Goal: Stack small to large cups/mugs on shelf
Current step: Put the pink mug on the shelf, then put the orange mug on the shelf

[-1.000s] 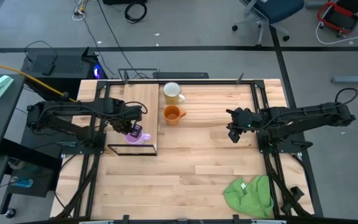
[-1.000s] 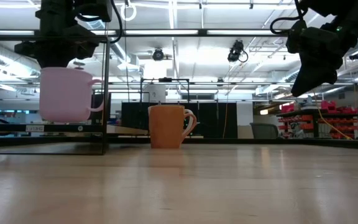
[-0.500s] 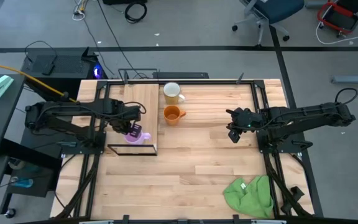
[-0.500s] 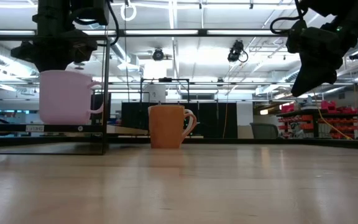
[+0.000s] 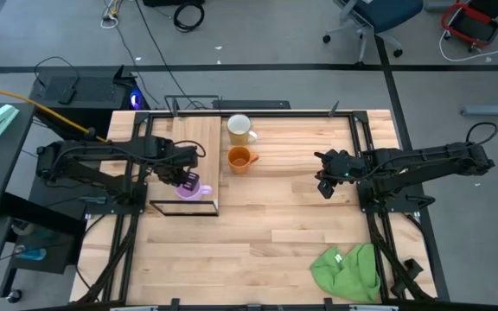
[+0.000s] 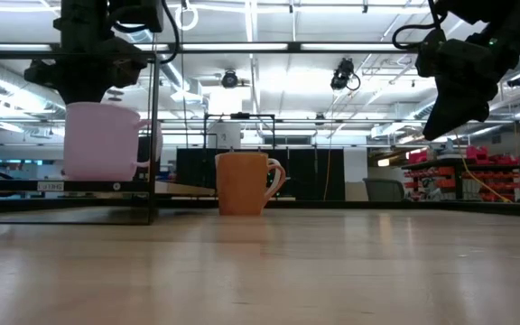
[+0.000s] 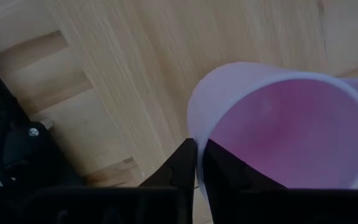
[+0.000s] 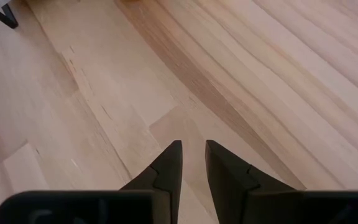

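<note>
1. Change: in the low view the purple mug (image 6: pixel 102 140) sits a touch lower than a second ago, with its base now on the shelf (image 5: pixel 195 138).
2. The left gripper (image 7: pixel 197 165) is over the mug at the near end of the shelf. Its fingers are close together, one on either side of the mug's wall. I cannot tell whether they pinch it or have just let go.
3. Meaning: I judge that the smallest mug is placed. Release and lift-off look like the step in hand.
4. The orange mug (image 5: pixel 240 159) and the cream mug (image 5: pixel 239 129) stand on the table (image 5: pixel 292 225) just right of the shelf, the cream one farther away. Neither is stacked yet.
5. Contents: the purple mug is empty inside. The other two look empty from above.
6. The right gripper (image 8: pixel 193 163) waits above the right side of the table, fingers slightly spread and holding nothing.
7. A green cloth (image 5: pixel 347 269) lies near right, well apart from the mugs.
</note>
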`<action>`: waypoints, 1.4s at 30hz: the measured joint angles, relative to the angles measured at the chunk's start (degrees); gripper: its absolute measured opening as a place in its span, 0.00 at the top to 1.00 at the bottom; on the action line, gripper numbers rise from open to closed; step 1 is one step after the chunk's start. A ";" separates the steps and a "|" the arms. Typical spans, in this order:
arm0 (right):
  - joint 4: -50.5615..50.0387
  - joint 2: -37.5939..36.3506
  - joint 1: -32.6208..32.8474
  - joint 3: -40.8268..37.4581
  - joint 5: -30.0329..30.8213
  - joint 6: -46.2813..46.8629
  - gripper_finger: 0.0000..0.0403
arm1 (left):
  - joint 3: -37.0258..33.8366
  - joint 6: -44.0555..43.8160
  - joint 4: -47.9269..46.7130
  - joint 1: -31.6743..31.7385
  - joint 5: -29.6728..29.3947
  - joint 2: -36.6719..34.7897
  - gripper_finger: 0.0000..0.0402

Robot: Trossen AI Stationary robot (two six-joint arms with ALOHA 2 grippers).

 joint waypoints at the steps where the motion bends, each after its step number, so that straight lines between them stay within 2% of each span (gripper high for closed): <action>1: 0.00 0.00 0.01 0.00 0.00 0.00 0.81 | 0.00 0.00 0.00 0.00 0.00 0.02 0.91; 12: 0.00 0.00 0.01 0.00 0.00 0.00 0.81 | 0.00 0.13 0.00 0.04 0.00 0.00 0.86; 23: 0.00 0.00 0.00 0.00 0.00 0.00 0.81 | 0.06 0.59 0.10 0.04 0.55 -0.73 0.74; 37: 0.67 0.00 -0.02 0.00 -0.02 0.00 0.81 | 0.09 -3.35 1.76 0.13 0.53 -10.84 0.66; 42: 0.68 -0.01 -0.02 0.00 -0.02 0.05 0.81 | 0.09 -3.44 7.12 0.57 0.11 -12.95 0.65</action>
